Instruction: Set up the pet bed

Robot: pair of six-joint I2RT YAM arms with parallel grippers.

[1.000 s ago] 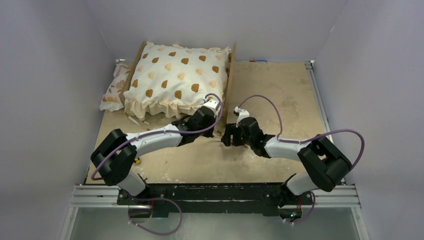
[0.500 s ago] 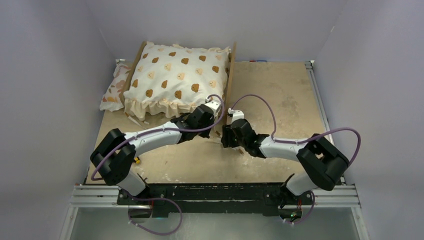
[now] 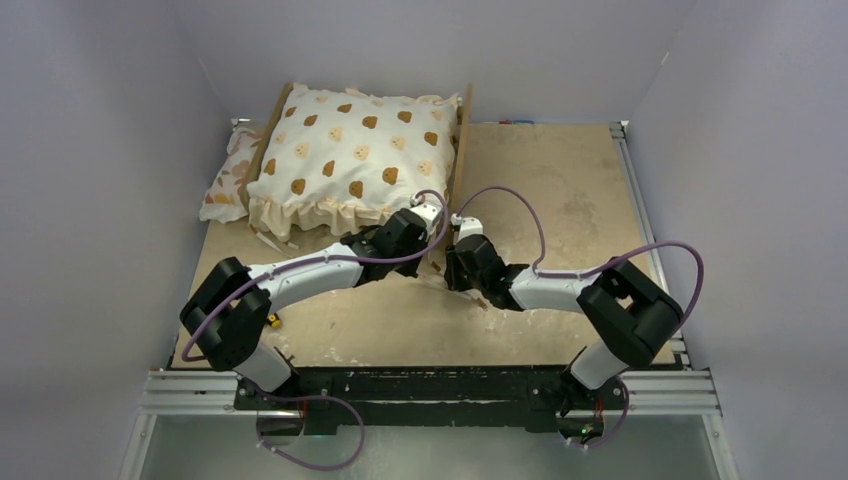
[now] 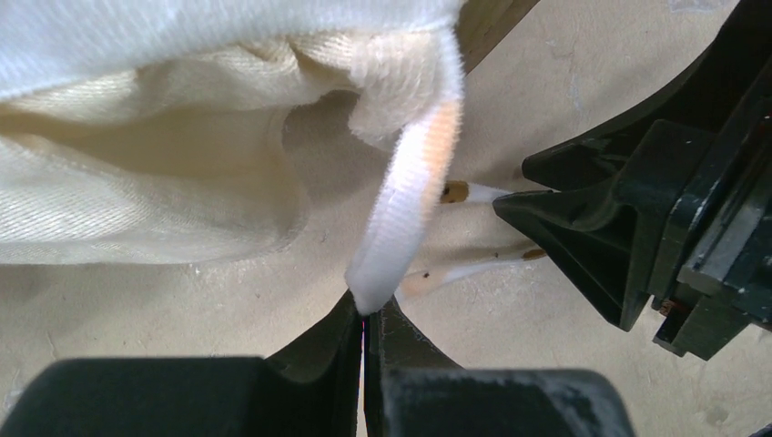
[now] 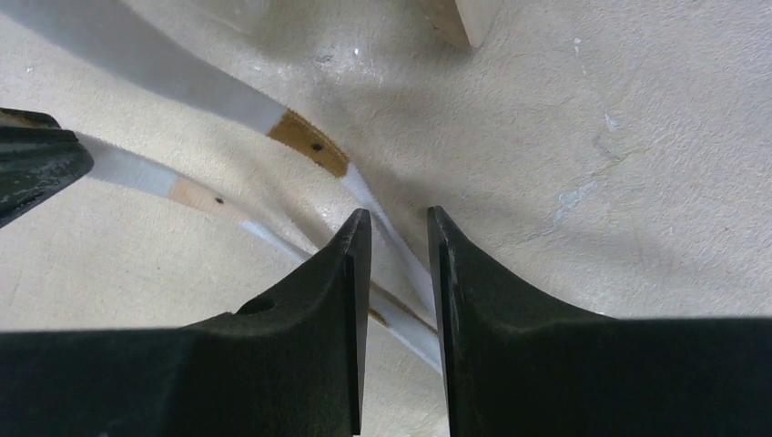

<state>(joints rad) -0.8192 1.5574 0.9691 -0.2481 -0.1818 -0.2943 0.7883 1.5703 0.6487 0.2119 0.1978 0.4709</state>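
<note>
At the upper left of the top view stands one pet bed (image 3: 461, 140). Its wooden side rails show on either side of one large bear-print cushion (image 3: 350, 150) that covers it. One small floral pillow (image 3: 228, 180) lies against the bed's left side. Two arms work on the counter (image 3: 560, 190). The left arm (image 3: 300, 275) stretches from its base at lower left towards the centre, and the right arm (image 3: 545, 290) bends in from lower right, so the two wrists are close together just below the cushion's lower right corner. The left pincer (image 4: 364, 314) is clenched partway along one white strap (image 4: 405, 209) hanging from the cushion's ruffle. Two thin white ties (image 5: 305, 141) with brown patches lie on the counter. The right pincer (image 5: 398, 223) is slightly parted, with one tie running through the gap.
</note>
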